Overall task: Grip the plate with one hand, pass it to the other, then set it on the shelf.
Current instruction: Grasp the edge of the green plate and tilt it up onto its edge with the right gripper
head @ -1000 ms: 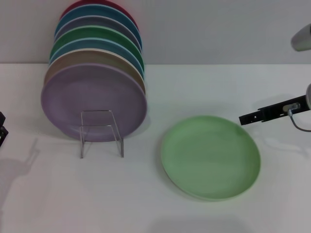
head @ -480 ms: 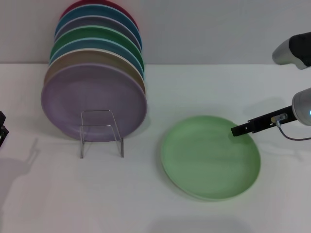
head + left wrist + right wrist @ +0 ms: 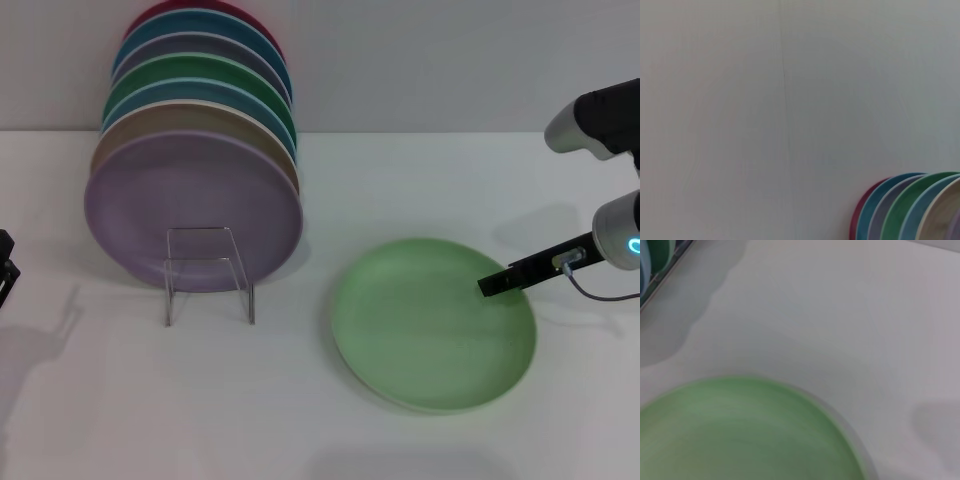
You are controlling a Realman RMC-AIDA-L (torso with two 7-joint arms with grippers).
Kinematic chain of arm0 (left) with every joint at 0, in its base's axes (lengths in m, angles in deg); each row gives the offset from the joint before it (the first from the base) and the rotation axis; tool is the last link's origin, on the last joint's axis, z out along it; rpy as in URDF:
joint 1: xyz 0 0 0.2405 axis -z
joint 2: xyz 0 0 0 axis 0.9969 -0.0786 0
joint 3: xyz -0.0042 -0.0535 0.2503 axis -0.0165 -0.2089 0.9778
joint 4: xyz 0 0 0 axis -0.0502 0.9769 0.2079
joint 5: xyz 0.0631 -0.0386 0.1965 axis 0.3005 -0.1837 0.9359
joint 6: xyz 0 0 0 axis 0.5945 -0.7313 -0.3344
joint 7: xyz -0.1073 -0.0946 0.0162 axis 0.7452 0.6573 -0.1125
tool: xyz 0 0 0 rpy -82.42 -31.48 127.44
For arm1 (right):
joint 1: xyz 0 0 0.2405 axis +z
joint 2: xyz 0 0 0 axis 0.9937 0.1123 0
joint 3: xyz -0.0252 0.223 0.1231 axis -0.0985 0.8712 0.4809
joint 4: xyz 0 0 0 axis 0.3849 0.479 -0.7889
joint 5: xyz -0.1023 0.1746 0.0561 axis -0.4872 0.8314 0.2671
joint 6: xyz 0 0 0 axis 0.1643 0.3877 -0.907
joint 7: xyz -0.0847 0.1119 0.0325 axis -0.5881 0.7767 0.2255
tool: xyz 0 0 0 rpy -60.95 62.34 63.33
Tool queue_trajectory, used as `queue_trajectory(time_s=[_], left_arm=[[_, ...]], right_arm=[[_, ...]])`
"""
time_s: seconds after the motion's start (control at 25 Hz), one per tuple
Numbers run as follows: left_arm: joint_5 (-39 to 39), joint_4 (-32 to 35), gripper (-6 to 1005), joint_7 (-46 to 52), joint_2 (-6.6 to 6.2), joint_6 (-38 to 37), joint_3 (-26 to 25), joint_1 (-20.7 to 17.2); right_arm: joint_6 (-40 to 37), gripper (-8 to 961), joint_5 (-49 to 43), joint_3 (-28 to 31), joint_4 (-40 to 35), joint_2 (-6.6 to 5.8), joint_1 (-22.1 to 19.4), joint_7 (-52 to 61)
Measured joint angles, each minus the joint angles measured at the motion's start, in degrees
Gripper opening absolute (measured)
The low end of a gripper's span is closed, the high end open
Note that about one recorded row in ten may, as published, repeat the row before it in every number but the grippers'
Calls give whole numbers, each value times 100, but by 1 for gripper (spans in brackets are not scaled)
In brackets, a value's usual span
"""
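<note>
I see the table (image 3: 420,180) bearing the plate (image 3: 432,325) flat beside the shelf (image 3: 208,272), light, stiff, likely slippery, so I'd pinch its near rim, though I cannot tell my right gripper's opening.

Bare lab bench: white table (image 3: 420,180), blank wall (image 3: 450,60).

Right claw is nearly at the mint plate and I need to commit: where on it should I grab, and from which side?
Take the plate by its low rim on the robot's right edge, where the right claw hangs. It lies flat on the table, so only the rim offers a hold. Come in low from the right, one finger above and one below, probably.
</note>
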Motion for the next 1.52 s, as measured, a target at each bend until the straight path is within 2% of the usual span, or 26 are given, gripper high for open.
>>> queue_trajectory(time_s=[0.48,0.92,1.16,1.28,1.52], left_arm=[[0,0,798,0,0,-71,3,65],[0,-12,798,0,0,-101,71,73],[0,-17,798,0,0,-62,74,69],[0,-18,798,0,0,-53,74,64],[0,-53,797,0,0,-17,74,34]], right_arm=[[-26,657,35,-69,-34,4,34,-57],[-143,204,28,-80,-166,4,38,-114],[-142,49,65,-86,-128,19,22,-235],[-123,47,204,-63,43,72,-66,-357],[19,43,662,-8,360,64,-260,-604]])
